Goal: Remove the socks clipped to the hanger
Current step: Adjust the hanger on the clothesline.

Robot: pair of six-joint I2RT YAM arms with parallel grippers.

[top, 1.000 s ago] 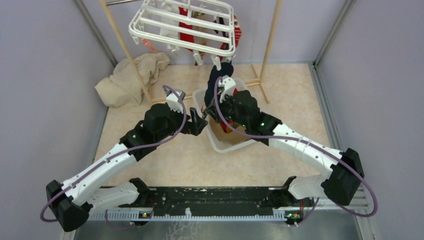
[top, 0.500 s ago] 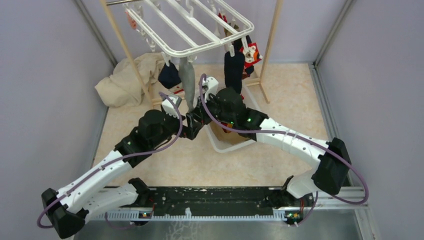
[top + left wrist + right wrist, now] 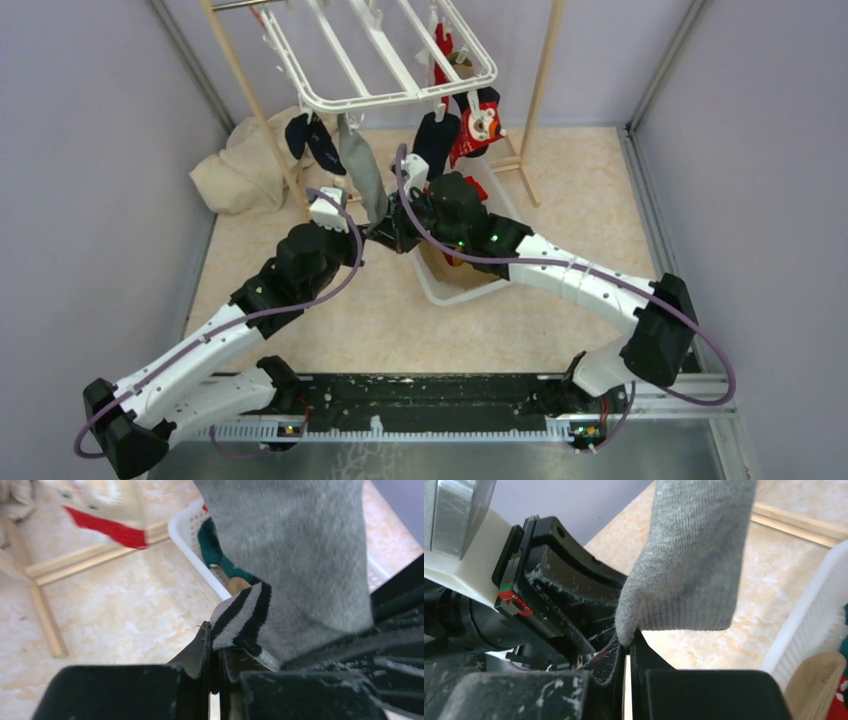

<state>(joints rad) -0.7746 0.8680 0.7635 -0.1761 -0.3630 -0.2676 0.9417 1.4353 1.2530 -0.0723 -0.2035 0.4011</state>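
Though hard to make out from above, clamped at both pairs of jaws on one grey sock point(image 3: 300, 555): left jaws pressed nearly together on its black-striped end point(image 3: 245, 615), right jaws closed flat on a fold of its plain edge, just beside the left.

Judged as the pull-off step for this sock, with the grip made and the sock not yet freed. Hangs from a clip point(image 3: 345, 118) on the near rail of the hanger point(image 3: 400, 97), left of the dark navy sock point(image 3: 437, 140) and the red sock point(image 3: 472, 132), right of another dark pair point(image 3: 308, 140).

Long axis close to upright, leaning a little: top end up at the clip, striped end down and toward the near side, at the jaws, above the counter point(image 3: 400, 330) just left of the white basket point(image 3: 440, 288).

Next, probably calls for a steady downward tug along that axis, both arms together, until freed from the clip; then a carry right over the basket and an opening there. Better pulled straight than sideways: with the hanger slung between the wooden poles point(image 3: 245, 90), likely to swing or tilt and soak up the tug.

Beige cloth point(image 3: 245, 160) heaped far left, well apart, of no concern.
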